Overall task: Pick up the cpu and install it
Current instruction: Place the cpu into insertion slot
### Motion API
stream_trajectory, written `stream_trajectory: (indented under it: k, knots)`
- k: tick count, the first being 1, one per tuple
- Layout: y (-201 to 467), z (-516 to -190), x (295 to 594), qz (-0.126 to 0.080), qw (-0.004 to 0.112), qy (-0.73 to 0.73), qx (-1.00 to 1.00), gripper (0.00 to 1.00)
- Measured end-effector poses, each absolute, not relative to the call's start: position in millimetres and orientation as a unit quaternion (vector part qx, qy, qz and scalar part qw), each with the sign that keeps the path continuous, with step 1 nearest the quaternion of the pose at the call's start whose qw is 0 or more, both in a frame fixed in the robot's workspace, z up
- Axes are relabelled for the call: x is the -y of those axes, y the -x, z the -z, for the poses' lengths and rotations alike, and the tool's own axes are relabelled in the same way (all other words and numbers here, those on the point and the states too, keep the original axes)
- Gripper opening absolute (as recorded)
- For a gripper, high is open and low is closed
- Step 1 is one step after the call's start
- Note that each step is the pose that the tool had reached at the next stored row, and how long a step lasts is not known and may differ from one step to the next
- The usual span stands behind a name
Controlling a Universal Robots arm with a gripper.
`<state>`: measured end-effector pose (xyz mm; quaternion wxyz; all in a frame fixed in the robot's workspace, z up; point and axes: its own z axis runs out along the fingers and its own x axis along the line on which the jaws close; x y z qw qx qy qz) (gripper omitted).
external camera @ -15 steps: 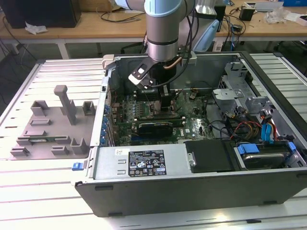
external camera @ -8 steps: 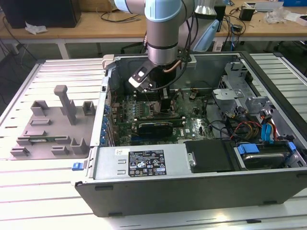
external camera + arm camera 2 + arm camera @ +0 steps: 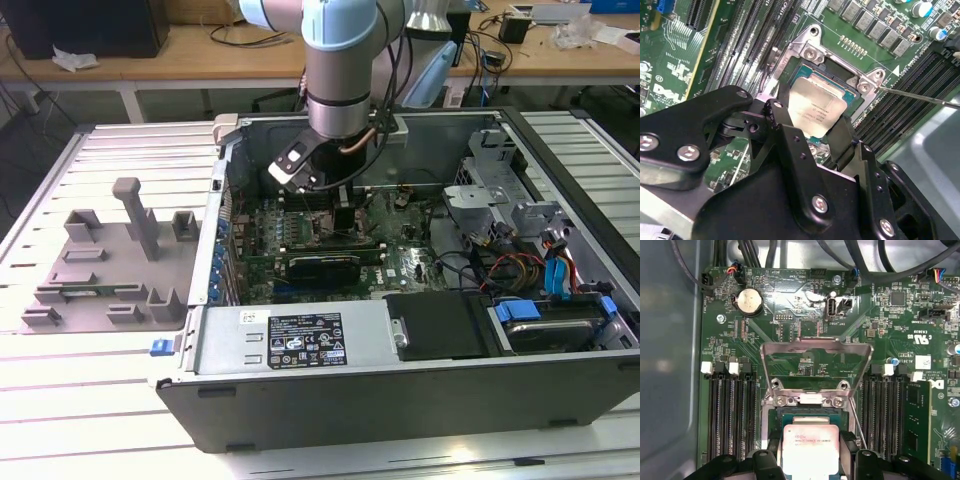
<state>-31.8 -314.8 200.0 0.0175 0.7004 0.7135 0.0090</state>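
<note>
Pale blue and silver arm (image 3: pixel 340 60) enters at the top centre of the exterior view. Its black gripper (image 3: pixel 343 218) is inside the open grey metal computer case (image 3: pixel 300 400), mid-frame, over the green motherboard (image 3: pixel 405 262). The case sits on a white slatted desk (image 3: pixel 90 420). In both wrist views the 2 black fingers (image 3: pixel 785 131) (image 3: pixel 847 442) are clenched on opposite edges of the small flat square cpu with silvery metal top and pale rim (image 3: pixel 816 107) (image 3: pixel 810 447). The gripper (image 3: pixel 811 124) (image 3: pixel 810 456) holds the cpu level, directly over the dark metal-framed square socket (image 3: pixel 839 76) (image 3: pixel 805 411). Can't tell if it's seated or just above. The silvery load plate (image 3: pixel 817 360) is swung open and stands raised beyond the socket. A thin metal lever rod (image 3: pixel 920 96) sticks out beside the socket. Black memory slots (image 3: pixel 732 415) flank the socket on both sides. A grey plastic fixture block set (image 3: pixel 110 262) sits on the desk at the exterior view's left, apart from the case.
</note>
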Motion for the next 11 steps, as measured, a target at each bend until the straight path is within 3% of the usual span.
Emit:
stream_trajectory:
  k: [11]
  knots:
    - [31.8, -197.3, 314.8, -0.011, 0.015, -0.710, -0.704, 0.55]
